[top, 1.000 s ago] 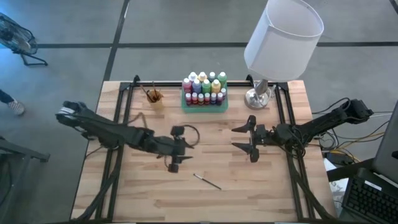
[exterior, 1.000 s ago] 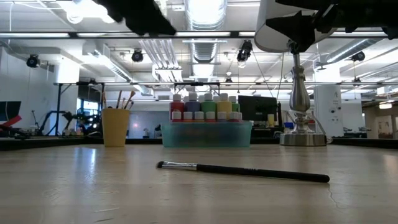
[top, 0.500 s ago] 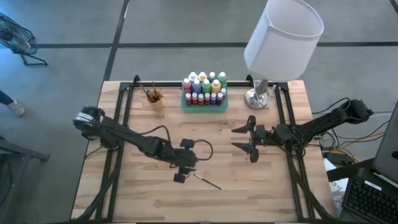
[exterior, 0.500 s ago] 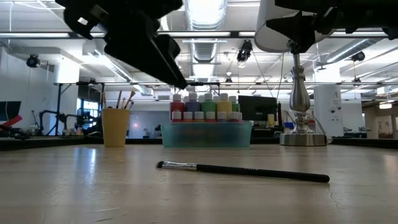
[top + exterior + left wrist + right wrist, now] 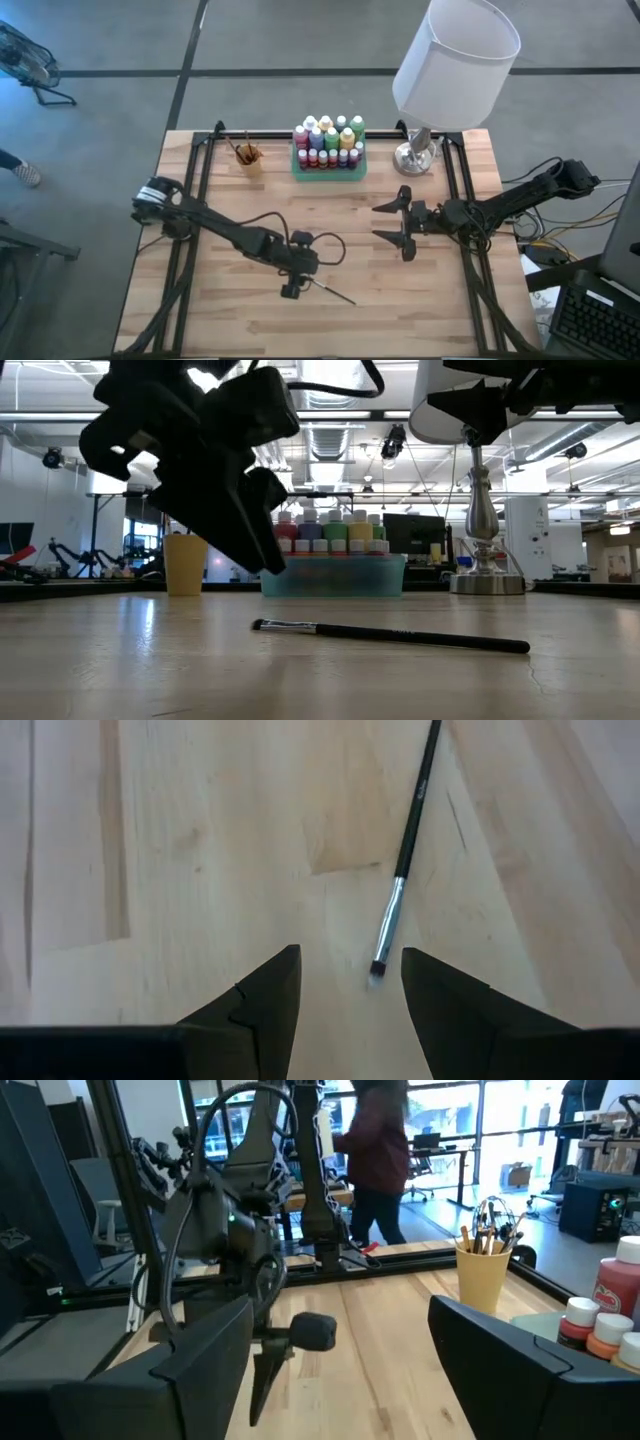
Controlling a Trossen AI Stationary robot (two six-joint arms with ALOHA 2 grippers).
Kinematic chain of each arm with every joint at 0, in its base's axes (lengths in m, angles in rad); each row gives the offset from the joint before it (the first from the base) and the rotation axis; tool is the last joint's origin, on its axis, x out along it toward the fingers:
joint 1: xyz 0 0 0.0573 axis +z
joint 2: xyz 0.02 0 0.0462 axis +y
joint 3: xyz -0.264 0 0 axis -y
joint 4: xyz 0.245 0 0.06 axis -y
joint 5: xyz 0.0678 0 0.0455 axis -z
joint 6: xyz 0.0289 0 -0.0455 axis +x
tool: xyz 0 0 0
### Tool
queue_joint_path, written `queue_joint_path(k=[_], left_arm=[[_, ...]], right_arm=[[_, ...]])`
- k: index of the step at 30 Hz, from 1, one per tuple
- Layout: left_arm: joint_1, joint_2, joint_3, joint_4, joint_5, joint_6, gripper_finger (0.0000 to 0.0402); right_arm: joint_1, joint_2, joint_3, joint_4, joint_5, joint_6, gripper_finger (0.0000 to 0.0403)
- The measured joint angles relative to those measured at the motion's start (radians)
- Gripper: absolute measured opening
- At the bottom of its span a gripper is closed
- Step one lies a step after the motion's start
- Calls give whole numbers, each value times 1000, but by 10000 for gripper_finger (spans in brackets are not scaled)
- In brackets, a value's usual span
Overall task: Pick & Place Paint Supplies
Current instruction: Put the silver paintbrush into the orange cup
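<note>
Jaws of left gripper (image 5: 345,985) parted, empty, just above bench (image 5: 420,300); paintbrush (image 5: 405,855) lies flat, bristle tip near my right finger. Best shift sideways, straddle ferrule, descend squarely.

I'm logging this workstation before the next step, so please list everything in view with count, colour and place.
paintbrush: one, dark handle, lying loose on the table's near middle.
paint bottles: many, assorted colours, pale caps, standing in the tray.
tray: one, green, far middle of the table.
cup: one, yellow, holding brushes, left of the tray.
lamp: one, white shade, silver base, far right.
table: one, pale wood.
person: one, dark red top, in the room beyond.
left gripper: open, just above the paintbrush's bristle end.
right gripper: open, waiting right of centre.
</note>
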Motion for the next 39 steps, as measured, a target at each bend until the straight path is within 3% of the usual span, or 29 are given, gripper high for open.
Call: queue_joint_path(k=[24, 33, 39], left_arm=[[-9, 119, 1, 63, 74, -97, 179], [-82, 138, 3, 68, -64, -69, 179], [-96, 140, 2, 68, -80, -110, 179]], right_arm=[[0, 1, 0, 0, 0, -4, 254], [0, 1, 0, 0, 0, -10, 245], [0, 1, 0, 0, 0, -10, 249]])
